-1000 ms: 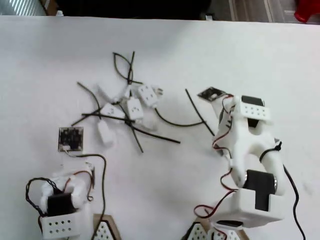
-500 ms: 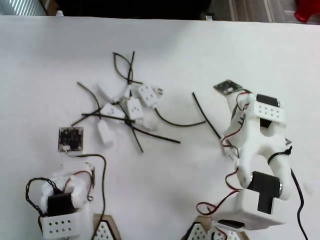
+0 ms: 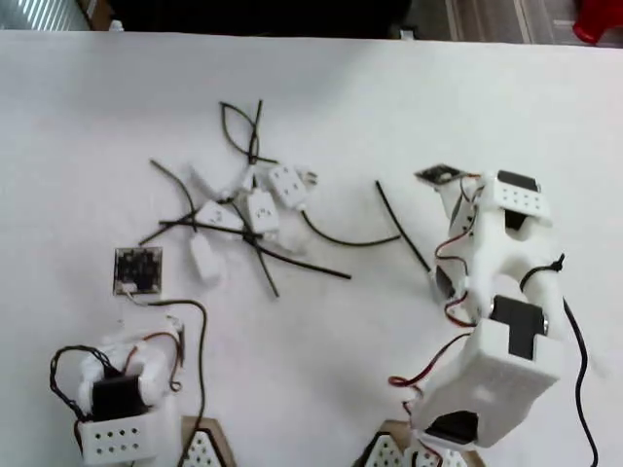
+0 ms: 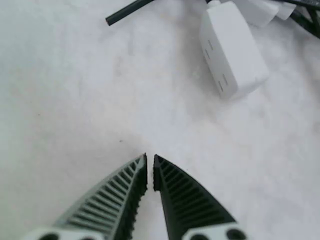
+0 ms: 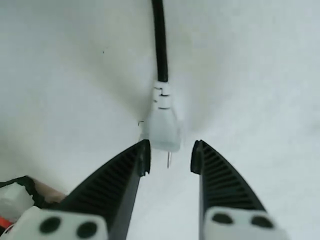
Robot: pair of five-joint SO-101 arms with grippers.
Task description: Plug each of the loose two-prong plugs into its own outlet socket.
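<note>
A white two-prong plug on a black cord lies on the table between the fingers of my right gripper, which is open; one finger is close against the plug's side. From above, that cord runs under the right arm. Several white outlet blocks sit in a tangle of black cords at centre left. My left gripper is shut with nothing in it, low over bare table, a short way from one outlet block.
The left arm is folded at the near left corner, with its red and black wires looping beside it. Loose black cord pieces spread around the outlets. Bare white table lies between the tangle and the right arm.
The right arm swung to the right and the cord with its plug slid right with it. After that the arm's near part tipped over while the cord stayed put. The left arm is still.
</note>
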